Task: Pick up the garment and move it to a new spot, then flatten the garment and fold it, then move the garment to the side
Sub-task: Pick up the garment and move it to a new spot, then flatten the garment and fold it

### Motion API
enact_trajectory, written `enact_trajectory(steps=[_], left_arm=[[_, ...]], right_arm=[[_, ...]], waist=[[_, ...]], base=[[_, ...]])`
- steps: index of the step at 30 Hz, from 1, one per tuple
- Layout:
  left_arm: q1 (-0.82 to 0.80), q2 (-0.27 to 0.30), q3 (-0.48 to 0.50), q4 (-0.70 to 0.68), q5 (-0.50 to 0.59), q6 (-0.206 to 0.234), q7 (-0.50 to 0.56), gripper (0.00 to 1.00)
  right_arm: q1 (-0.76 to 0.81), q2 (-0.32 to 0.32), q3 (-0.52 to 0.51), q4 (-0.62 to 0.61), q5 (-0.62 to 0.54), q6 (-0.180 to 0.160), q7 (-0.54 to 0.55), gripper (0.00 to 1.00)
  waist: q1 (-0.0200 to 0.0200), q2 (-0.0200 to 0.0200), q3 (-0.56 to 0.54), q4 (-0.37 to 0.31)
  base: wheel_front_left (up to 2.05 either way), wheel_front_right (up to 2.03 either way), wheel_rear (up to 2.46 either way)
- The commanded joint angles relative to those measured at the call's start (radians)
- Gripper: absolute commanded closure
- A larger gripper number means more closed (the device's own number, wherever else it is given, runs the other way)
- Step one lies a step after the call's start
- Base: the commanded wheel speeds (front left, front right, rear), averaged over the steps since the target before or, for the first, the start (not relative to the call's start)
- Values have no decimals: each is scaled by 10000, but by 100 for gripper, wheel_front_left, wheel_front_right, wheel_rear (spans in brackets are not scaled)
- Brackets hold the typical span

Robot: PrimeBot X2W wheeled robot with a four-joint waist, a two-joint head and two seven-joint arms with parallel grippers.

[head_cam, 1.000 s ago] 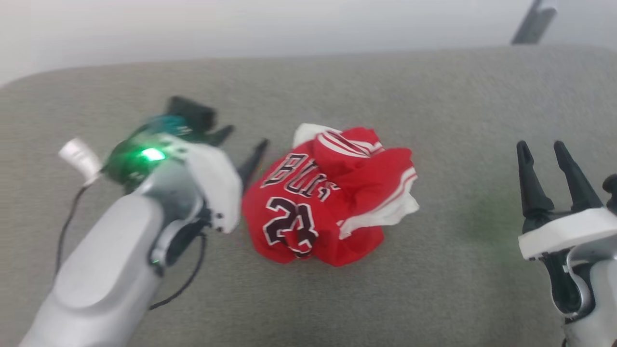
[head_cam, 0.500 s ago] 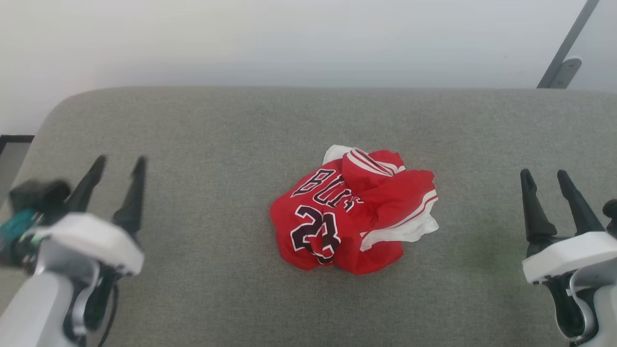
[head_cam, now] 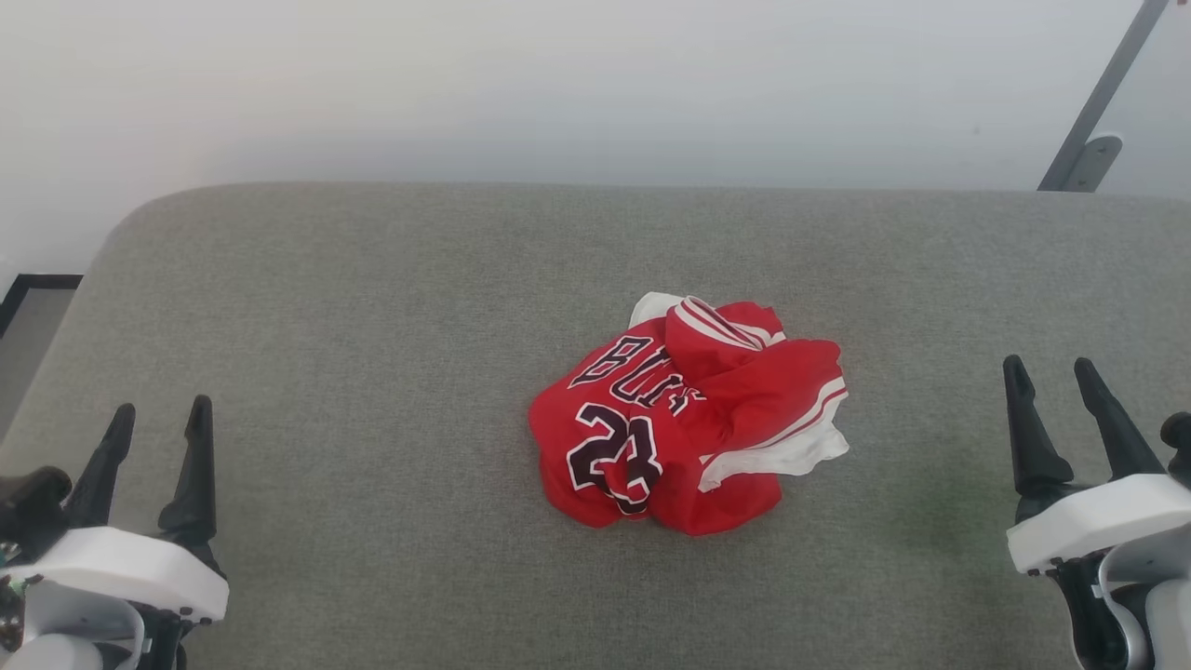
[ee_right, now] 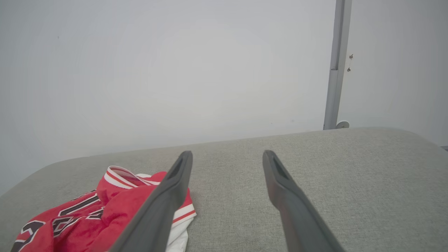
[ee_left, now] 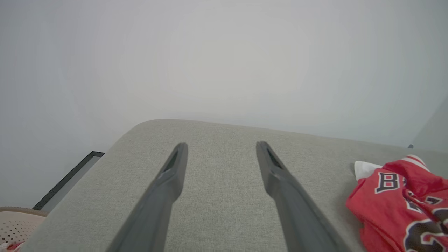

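Garment (head_cam: 689, 428) lies crumpled on the grey cushion (head_cam: 372, 307) — left gripper (head_cam: 162, 407) and right gripper (head_cam: 1049, 364) both spread, empty, well apart from it.

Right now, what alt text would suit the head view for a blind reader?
A crumpled red garment with number 23 lies at the middle of a grey padded surface. The left gripper and right gripper stand open at the lower corners, both clear of it.

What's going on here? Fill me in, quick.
A two-armed robot faces the garment, a red jersey lying crumpled in a heap on a grey padded surface. Nothing is held: the left gripper and right gripper both stand open, well apart from it on either side. Flattening and folding are not yet done.
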Motion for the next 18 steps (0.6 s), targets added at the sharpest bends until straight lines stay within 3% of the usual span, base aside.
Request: enact_trajectory(steps=[1, 11, 18], left_arm=[[112, -34, 64, 27, -102, -57, -89, 0], [7, -157, 26, -208, -189, -41, -156, 0], [-260, -266, -132, -415, -124, -7, -127, 0]], right_arm=[[131, 31, 9, -84, -26, -3, 64, 0], [93, 19, 405, -182, 70, -3, 633, 0], [-216, -271, 1108, 224, 372, -3, 2384, 0]], waist=[[0, 0, -5, 11], [0, 0, 149, 162], [0, 0, 605, 518]], base=[[0, 0, 0], [0, 0, 0], [0, 0, 0]])
